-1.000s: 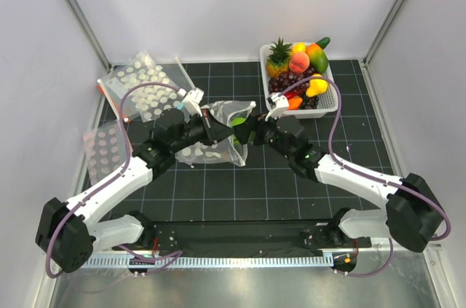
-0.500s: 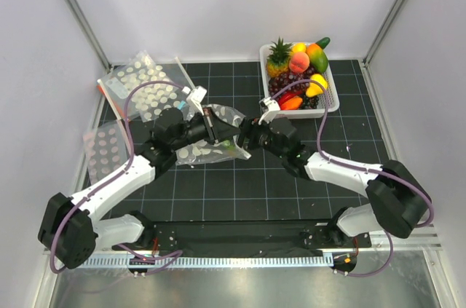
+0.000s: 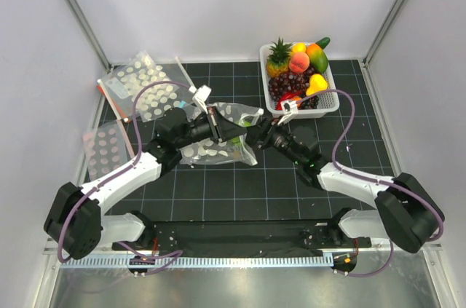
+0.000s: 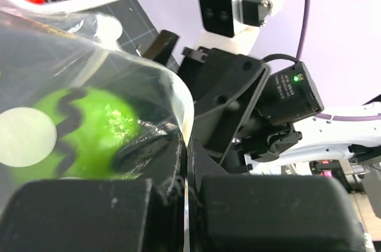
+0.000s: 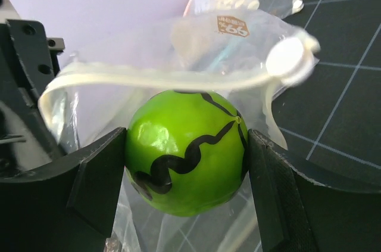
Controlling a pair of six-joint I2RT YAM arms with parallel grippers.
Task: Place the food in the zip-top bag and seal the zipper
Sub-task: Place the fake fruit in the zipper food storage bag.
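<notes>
Right fingers (image 5: 98,186) are closed tight on a green ball (image 5: 184,151) with a black squiggly line on it. One finger presses on each side of it. The ball sits in the middle of the right wrist picture, right at the mouth of the zip-top bag (image 5: 178,43). The bag's white strip (image 5: 149,80) bends over the top of the ball like a little arch. Its small round tab (image 5: 287,55) sits at the upper right. The mouth is open, not zipped.

Left fingers (image 4: 83,216) are shut too, almost all the way. They pinch the thin clear edge of the bag between them at the bottom of the left wrist picture. On the left side of that picture I can see the green ball and a white dot through the bag's clear wall. I cannot tell how far inside the bag the ball is.

From above, both arms meet in the middle of the picture. The crumpled bag is held between them over the black tabletop (image 3: 218,191).

A white basket (image 3: 329,104) stands at the upper right, near the right arm. It is full of other toy food: a pineapple (image 3: 277,57), a peach (image 3: 298,62), a mango (image 3: 317,55), dark grapes (image 3: 282,84) and a yellow piece (image 3: 317,84). Flat dotted sheets (image 3: 142,84) lie at the upper left, well apart from the basket.
</notes>
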